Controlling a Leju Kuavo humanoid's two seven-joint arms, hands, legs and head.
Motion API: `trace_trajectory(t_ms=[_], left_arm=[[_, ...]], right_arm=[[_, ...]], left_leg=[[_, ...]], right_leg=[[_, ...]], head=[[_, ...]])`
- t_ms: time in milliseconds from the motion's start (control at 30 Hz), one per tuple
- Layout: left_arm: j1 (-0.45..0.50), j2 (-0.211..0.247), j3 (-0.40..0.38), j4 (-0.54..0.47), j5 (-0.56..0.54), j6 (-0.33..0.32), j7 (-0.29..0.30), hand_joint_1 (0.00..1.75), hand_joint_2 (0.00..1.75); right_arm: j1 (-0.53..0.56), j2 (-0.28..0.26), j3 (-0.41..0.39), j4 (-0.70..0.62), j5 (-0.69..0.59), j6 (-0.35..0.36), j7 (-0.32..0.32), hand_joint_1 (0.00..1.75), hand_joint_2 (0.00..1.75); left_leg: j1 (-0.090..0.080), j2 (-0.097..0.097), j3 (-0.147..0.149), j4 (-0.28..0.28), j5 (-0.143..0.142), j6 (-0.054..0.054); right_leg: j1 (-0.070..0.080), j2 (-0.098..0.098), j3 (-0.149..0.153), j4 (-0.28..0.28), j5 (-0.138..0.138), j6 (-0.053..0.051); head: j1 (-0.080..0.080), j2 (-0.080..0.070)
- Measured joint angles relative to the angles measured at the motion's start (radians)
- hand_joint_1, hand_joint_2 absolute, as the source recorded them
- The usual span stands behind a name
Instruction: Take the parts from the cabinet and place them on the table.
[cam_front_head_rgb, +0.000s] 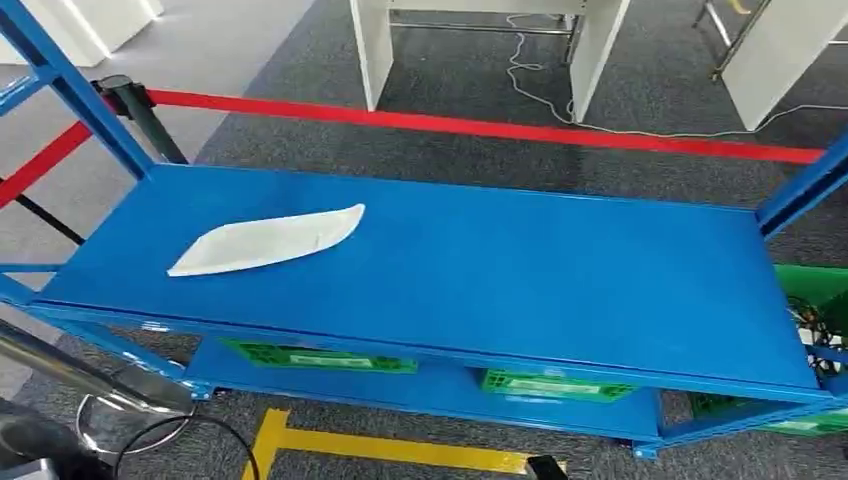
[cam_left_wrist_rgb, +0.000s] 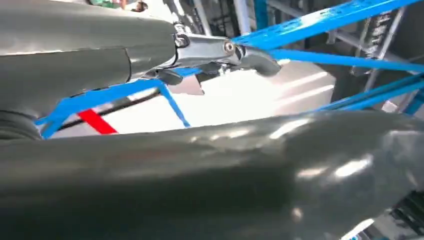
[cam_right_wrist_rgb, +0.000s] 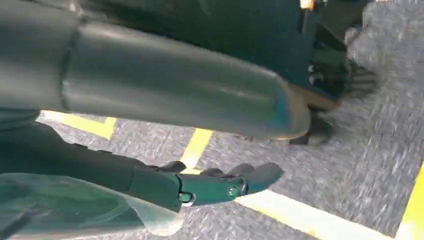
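White flat part (cam_front_head_rgb: 268, 240) lies on the blue shelf top (cam_front_head_rgb: 520, 280), left side, nothing touching it. Green crates (cam_front_head_rgb: 320, 358) sit on the lower shelf level, another green crate (cam_front_head_rgb: 815, 300) far right. Red barrier tape (cam_front_head_rgb: 480, 126) runs behind the rack; yellow floor line (cam_front_head_rgb: 390, 447) near. Left hand (cam_left_wrist_rgb: 220, 50) close by blue rack bars — can't tell whether its fingers are spread or closed. Right hand (cam_right_wrist_rgb: 220, 185) hangs over grey carpet — fingers straight, apart from the thumb, holding nothing.

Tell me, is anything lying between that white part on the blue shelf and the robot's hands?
Nothing visible does. The white part lies alone on the blue shelf's top, open from the near edge. The right hand hangs low over the carpet; the left hand is beside the blue frame.
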Motion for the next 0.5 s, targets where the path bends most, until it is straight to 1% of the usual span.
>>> trace_trajectory(t_ms=[33,67,100,133,167,200,233,267,300,333,367,400,433,467,500], left_arm=[[-0.002,0.0,0.0,0.0,-0.001,0.0,0.0,0.0,0.0],[-0.004,-0.002,-0.001,0.0,-0.001,0.0,0.001,0.0,0.0],[-0.006,-0.004,-0.002,0.0,-0.001,0.0,0.003,0.0,0.0],[-0.01,-0.005,-0.003,0.0,-0.002,0.0,0.009,0.0,0.0],[-0.011,-0.005,-0.003,0.001,-0.002,0.0,0.014,0.0,0.0],[-0.01,-0.005,-0.003,0.001,-0.002,0.0,0.018,0.0,0.0],[-0.01,-0.005,-0.003,0.003,-0.007,0.0,0.023,0.0,0.0],[-0.01,-0.004,-0.006,0.005,-0.02,0.0,0.038,0.0,0.0],[-0.01,0.002,-0.011,0.009,-0.038,0.0,0.063,0.0,0.0],[-0.011,0.013,-0.021,0.014,-0.066,-0.002,0.092,0.0,0.0],[-0.013,0.028,-0.033,0.021,-0.099,-0.007,0.123,0.0,0.0],[-0.02,0.047,-0.047,0.031,-0.137,-0.021,0.16,0.0,0.0],[-0.031,0.071,-0.062,0.047,-0.176,-0.043,0.198,0.0,0.0],[-0.046,0.096,-0.078,0.064,-0.21,-0.068,0.233,0.0,0.0],[-0.06,0.118,-0.09,0.081,-0.23,-0.094,0.253,0.0,0.0]], right_arm=[[-0.003,0.0,0.0,0.0,0.002,0.002,0.002,0.0,0.0],[-0.004,-0.001,0.0,0.0,0.003,0.002,0.002,0.0,0.0],[-0.008,-0.001,0.0,0.0,0.004,0.002,0.002,0.0,0.0],[-0.009,-0.001,0.0,0.0,0.005,0.002,0.003,0.0,0.0],[-0.011,-0.001,0.0,0.0,0.005,0.002,0.003,0.0,0.0],[-0.011,-0.001,0.0,0.0,0.006,0.002,0.004,0.0,0.0],[-0.009,-0.001,0.0,0.0,0.006,0.002,0.005,0.0,0.0],[-0.004,-0.002,0.0,0.0,0.006,0.002,0.005,0.0,0.0],[-0.002,-0.002,0.0,0.0,0.006,0.002,0.005,0.0,0.0],[-0.002,-0.002,0.0,0.0,0.006,0.002,0.004,0.0,0.0],[-0.003,-0.002,0.0,0.0,0.007,0.003,0.003,0.0,0.0],[-0.001,-0.002,0.0,0.001,0.011,0.008,0.005,0.0,0.0],[-0.005,-0.002,0.0,0.001,0.015,0.013,0.007,0.0,0.0],[-0.009,-0.003,0.001,0.0,0.018,0.018,0.01,0.0,0.0],[-0.01,-0.003,0.002,0.0,0.023,0.021,0.013,0.0,0.0]], left_leg=[[0.005,-0.001,0.02,-0.011,0.003,0.005],[0.011,0.001,0.041,-0.027,0.005,0.006],[0.014,0.002,0.054,-0.035,0.004,0.009],[0.016,0.002,0.058,-0.038,0.001,0.013],[0.017,0.002,0.06,-0.038,-0.004,0.013],[0.018,0.002,0.063,-0.038,-0.008,0.013],[0.018,0.001,0.069,-0.038,-0.015,0.013],[0.02,-0.002,0.078,-0.038,-0.023,0.011],[0.021,-0.004,0.089,-0.038,-0.032,0.009],[0.022,-0.004,0.103,-0.038,-0.041,0.006],[0.023,-0.003,0.118,-0.038,-0.052,0.001],[0.021,-0.003,0.124,-0.036,-0.061,-0.005],[0.02,-0.004,0.122,-0.033,-0.065,-0.011],[0.019,-0.004,0.118,-0.033,-0.069,-0.018],[0.019,-0.004,0.122,-0.03,-0.068,-0.022]], right_leg=[[0.0,-0.001,0.014,-0.008,-0.002,0.006],[-0.001,0.001,0.007,0.003,-0.013,0.008],[0.001,0.001,-0.011,0.044,-0.019,0.012],[-0.002,0.002,-0.052,0.107,-0.036,0.019],[-0.006,0.001,-0.104,0.177,-0.064,0.026],[-0.008,0.001,-0.152,0.232,-0.096,0.031],[-0.01,0.001,-0.186,0.258,-0.111,0.036],[-0.012,0.001,-0.201,0.244,-0.094,0.038],[-0.013,0.001,-0.198,0.199,-0.051,0.037],[-0.014,0.001,-0.182,0.128,0.012,0.039],[-0.014,0.0,-0.163,0.045,0.092,0.038],[-0.012,-0.002,-0.162,0.011,0.122,0.033],[-0.008,-0.005,-0.161,-0.003,0.09,0.019],[-0.006,-0.003,-0.151,0.004,0.117,0.008],[-0.005,-0.004,-0.153,0.002,0.113,-0.001]], head=[[0.0,0.0],[-0.001,0.0],[0.006,0.0],[0.008,0.0],[0.008,0.0],[0.009,0.0],[0.009,0.0],[0.009,0.0],[0.009,0.0],[0.009,0.0],[0.009,0.0],[0.008,0.0],[0.009,0.0],[0.006,0.0],[0.007,0.0]])
